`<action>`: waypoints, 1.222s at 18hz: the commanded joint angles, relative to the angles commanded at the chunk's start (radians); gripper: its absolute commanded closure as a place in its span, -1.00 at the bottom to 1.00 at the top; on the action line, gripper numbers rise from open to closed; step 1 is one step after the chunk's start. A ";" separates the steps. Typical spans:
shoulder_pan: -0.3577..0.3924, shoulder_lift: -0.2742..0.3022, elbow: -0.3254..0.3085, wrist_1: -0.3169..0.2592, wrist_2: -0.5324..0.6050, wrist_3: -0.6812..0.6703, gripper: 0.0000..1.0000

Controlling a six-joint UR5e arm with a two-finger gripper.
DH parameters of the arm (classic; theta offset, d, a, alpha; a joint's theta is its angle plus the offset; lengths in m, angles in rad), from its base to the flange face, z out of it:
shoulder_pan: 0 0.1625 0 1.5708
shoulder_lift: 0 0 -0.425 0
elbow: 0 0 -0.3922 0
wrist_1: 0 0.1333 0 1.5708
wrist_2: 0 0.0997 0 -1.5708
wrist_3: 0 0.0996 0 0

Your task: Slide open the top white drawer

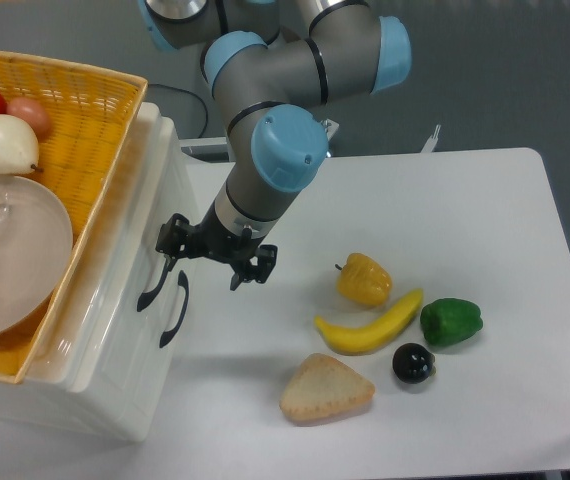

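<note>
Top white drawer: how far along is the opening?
The glossy top white drawer is still shut, the cabinet's white top showing beside the yellow wicker basket. The black two-finger gripper is open at the drawer's black curved handle; whether a finger is hooked on it is unclear. Left: sliding it out.

Pincer (205,262) open, pointing down

One fixed camera looks steeply down from the table's (485,200) front edge (moderately close), facing the arm's base.
</note>
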 joint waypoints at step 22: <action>-0.011 -0.003 -0.003 -0.023 -0.005 -0.034 -1.00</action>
